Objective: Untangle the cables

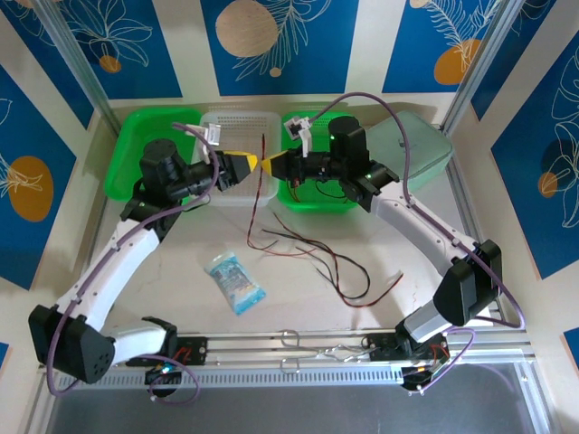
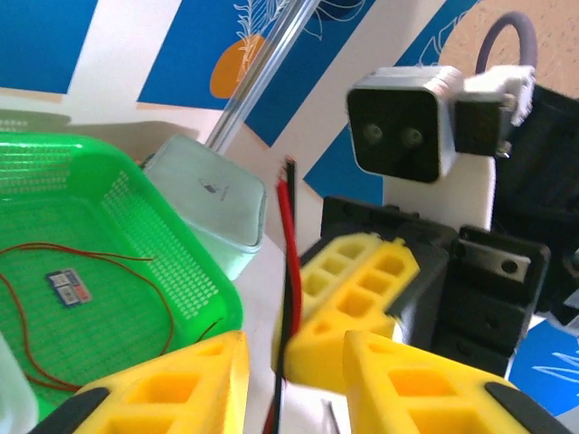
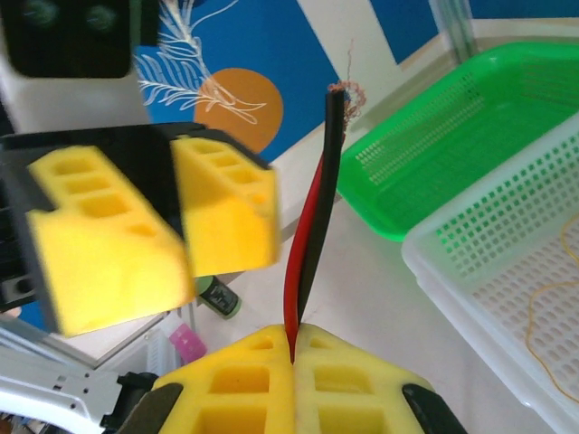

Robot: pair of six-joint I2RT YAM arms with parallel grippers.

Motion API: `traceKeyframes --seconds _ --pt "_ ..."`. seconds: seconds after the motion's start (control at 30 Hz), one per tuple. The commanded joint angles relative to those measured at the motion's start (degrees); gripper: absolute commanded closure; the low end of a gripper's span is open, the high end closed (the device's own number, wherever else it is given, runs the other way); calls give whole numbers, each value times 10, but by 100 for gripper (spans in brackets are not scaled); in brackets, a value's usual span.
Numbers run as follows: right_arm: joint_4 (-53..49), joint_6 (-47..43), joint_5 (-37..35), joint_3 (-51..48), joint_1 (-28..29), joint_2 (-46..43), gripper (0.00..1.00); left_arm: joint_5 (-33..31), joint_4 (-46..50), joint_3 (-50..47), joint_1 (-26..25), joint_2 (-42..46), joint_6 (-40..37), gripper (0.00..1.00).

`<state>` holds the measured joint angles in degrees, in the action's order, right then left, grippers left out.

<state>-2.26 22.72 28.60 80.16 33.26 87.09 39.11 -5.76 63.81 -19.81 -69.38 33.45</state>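
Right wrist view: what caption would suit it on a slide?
Yellow-fingered right claw pinches a thin red-and-black twin wire upright, with the left claw alongside.

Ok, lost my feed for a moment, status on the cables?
Right gripper jaws shut on red-and-black cable. Left gripper jaws open beside it. Other cables loose on table. Nothing in the way.

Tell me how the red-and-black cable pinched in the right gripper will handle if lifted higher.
Likely floppy: below the right gripper, the red-and-black cable hangs limp toward the table in the top view. Its short free end stands straight, so short lengths probably hold shape. It is thin, so probably light; its tail may drag.
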Motion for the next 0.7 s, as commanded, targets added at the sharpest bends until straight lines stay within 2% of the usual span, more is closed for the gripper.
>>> traceKeyframes --seconds 0.0,0.1,0.3,0.43,0.53,0.67 --pt "22 -5 50 -4 2 -17 100 41 -72 18 7 -23 50 64" --pt "16 -7 60 -1 7 -13 100 56 -102 25 7 -40 70 57" --pt "-5 -7 72 14 10 -4 100 76 -162 29 6 -54 110 53" --pt "-31 -13 55 27 9 3 100 86 -172 28 7 -57 125 57" --pt "-55 -13 45 38 5 12 100 85 -160 22 7 -52 122 65" --pt "-69 -9 46 47 0 20 100 90 -175 12 7 -49 137 66"
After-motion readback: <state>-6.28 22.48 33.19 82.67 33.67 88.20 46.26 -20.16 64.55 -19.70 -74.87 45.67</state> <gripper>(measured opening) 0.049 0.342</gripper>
